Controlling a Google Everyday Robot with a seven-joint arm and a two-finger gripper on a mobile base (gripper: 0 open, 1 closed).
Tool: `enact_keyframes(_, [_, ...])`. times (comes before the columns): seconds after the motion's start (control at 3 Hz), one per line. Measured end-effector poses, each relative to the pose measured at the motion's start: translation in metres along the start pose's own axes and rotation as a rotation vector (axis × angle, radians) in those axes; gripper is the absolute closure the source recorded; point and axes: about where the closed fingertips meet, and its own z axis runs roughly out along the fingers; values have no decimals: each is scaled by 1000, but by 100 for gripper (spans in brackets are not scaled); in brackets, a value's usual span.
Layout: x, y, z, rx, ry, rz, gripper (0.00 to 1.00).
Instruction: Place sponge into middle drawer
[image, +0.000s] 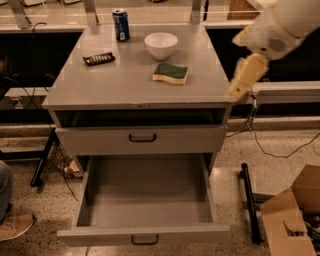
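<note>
The sponge (171, 73) lies flat on the grey cabinet top (120, 92), dark green face up over its pale yellow body. It sits on the right half of the top, just in front of the white bowl (161, 45) and apart from it. Nothing is touching the sponge.

The gripper (246, 77) hangs at the right edge of the cabinet, by the front right corner of the top, as a pale cream piece pointing down and to the left below the white arm (282, 25). It is to the right of the sponge and well apart from it. Whether the gripper is open or closed cannot be told from this view.

The middle drawer (150, 192), the lowest one in the cabinet, is pulled far out toward the camera. Its plain grey inside is bare, and the black bar handle (145, 240) shows on its front. The drawer above it (95, 141) is shut, with a like handle (142, 138) at its centre.

At the back of the top a blue soda can (120, 24) stands upright, left of the bowl. A dark ridged bar (98, 59) lies near the left side, well apart from the sponge.

On the speckled floor (280, 145) an open cardboard box (292, 220) sits at lower right, and a person's shoe (15, 226) shows at lower left
</note>
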Motion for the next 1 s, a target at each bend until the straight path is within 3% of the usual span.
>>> enact_keyframes(0.33, [-25, -52, 56, 18, -64, 54, 0])
enact_keyframes(0.67, [-48, -97, 133, 18, -60, 129, 0])
enact_keyframes(1.0, [-57, -109, 172, -1, -52, 167, 0])
